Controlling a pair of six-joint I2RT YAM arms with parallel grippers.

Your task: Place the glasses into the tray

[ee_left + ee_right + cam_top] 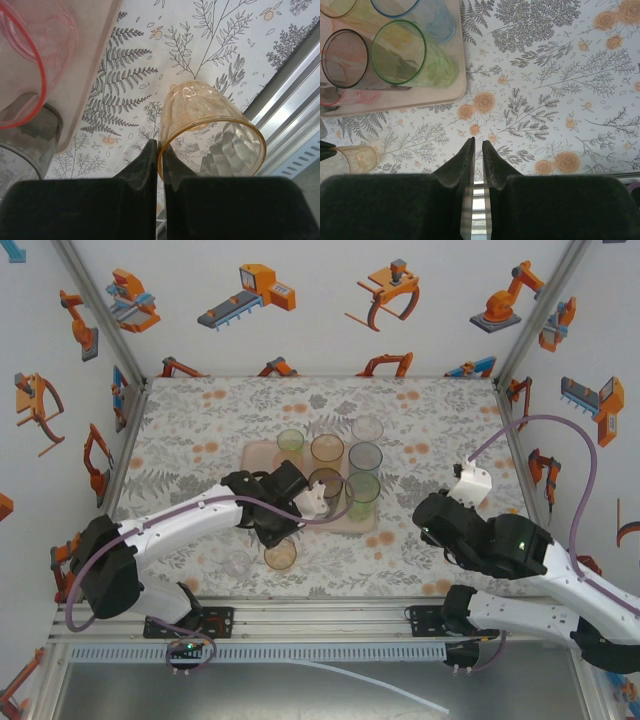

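The pink tray [262, 452] lies mid-tabletop [200, 420] and carries six glasses in the overhead view: a green one [290, 443] at its 11 o'clock corner, an amber one [327, 450] at 12, a clear one [367, 427] at 1, a bluish one [365, 457] at 2, a smoky one [327, 483] in the middle and a tall green one [362, 492] at 4. The left gripper [159, 150] reaches down at the tray's 6 o'clock, its jaws pinched on the rim of a ribbed amber glass [210, 135] that sits off the tray, just beside its near edge. A small clear glass [238, 563] stands on the tabletop at 9 o'clock from that amber glass, close by. In the left wrist view a pink-rimmed glass [20, 60] and a smoky glass [25, 140] sit on the tray at 10 o'clock. The right gripper [477, 145] hangs over bare tabletop at 4 o'clock from the tray, apart from it, its jaws almost together with only a thin slit and nothing between them.
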